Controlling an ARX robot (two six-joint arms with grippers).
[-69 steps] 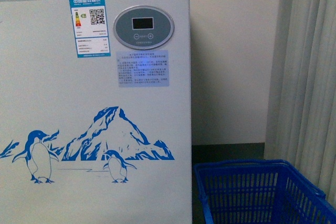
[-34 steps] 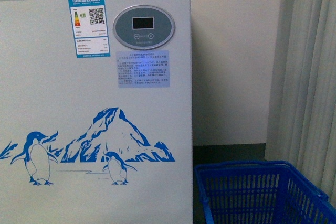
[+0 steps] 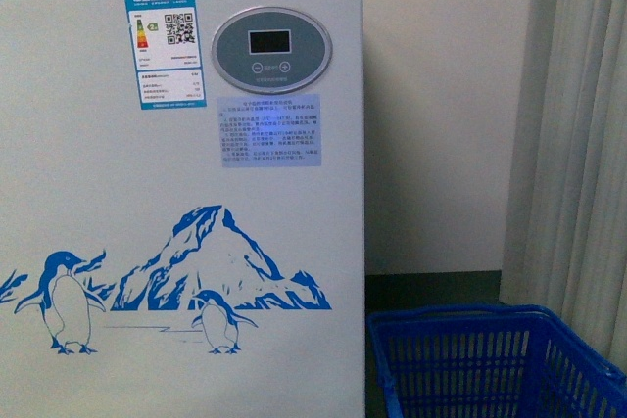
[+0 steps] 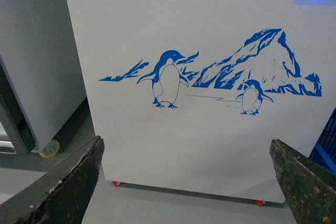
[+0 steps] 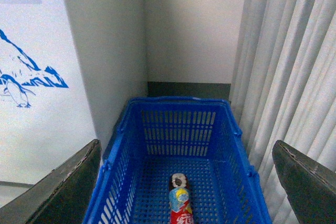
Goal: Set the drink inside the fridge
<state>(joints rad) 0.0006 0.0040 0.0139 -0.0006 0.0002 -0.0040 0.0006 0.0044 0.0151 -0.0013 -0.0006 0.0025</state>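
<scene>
The front view gives us the fridge (image 3: 176,193) close up, with its round grey display (image 3: 271,49) and energy label (image 3: 165,46) under the blue top rim. The rim and mesh walls of the blue basket (image 3: 470,318) show, on the floor just beside the fridge. No gripper and no drink show there.

Only the right wrist view looks down into the basket, and there the drink (image 5: 180,203) lies flat on the basket floor, near its middle. Its long axis runs along the fridge's side wall toward the room wall behind. We cannot tell which end carries the cap. The curtain (image 5: 294,66) hangs on the basket's side away from the fridge.

The right gripper (image 5: 186,142) hangs above the basket, spread wide and holding nothing.

The left wrist view also shows the fridge's penguin print (image 4: 168,80) head-on, with a grey cabinet (image 4: 37,61) beside the fridge, opposite the basket. The left gripper (image 4: 185,140) faces the fridge front, also wide apart and empty.
</scene>
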